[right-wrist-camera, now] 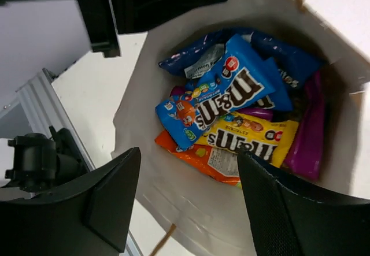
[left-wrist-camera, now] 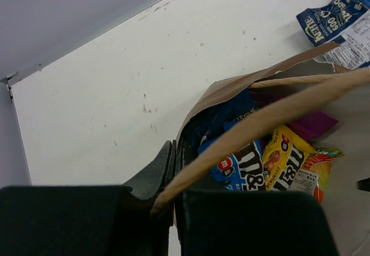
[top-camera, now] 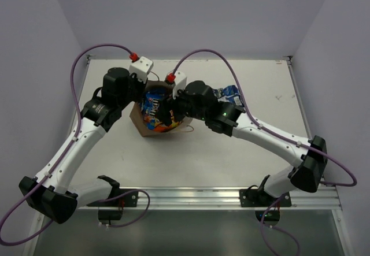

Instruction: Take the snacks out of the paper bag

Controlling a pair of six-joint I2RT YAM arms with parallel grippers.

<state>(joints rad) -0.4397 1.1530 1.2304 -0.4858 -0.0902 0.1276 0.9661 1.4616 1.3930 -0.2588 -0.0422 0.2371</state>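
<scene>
While the left end effector (left-wrist-camera: 175,152) has its fingers pressed together on the rim of the paper bag (top-camera: 151,130), the right end effector (right-wrist-camera: 188,158) hangs over the bag's mouth with its fingers spread wide apart and nothing between them. The bag stands around the middle of the worktop (top-camera: 231,152), a little left of centre and nearer the far edge than the near one, its mouth open upward. One tan paper handle (left-wrist-camera: 277,108) arches across the opening in the left wrist view.

Inside the bag lies a heap of snacks. A blue M&M's packet (right-wrist-camera: 222,97) sits on top, a yellow M&M's packet (right-wrist-camera: 248,140) is just below it, and an orange packet (right-wrist-camera: 211,160) is partly tucked under both. A magenta pouch (right-wrist-camera: 309,134) stands along one wall of the bag, and dark blue wrappers (right-wrist-camera: 289,59) are crowded at the back.

Outside the bag, a blue chip bag (top-camera: 228,92) lies flat on the worktop just to its right, toward the far edge, with a white label on it.
</scene>
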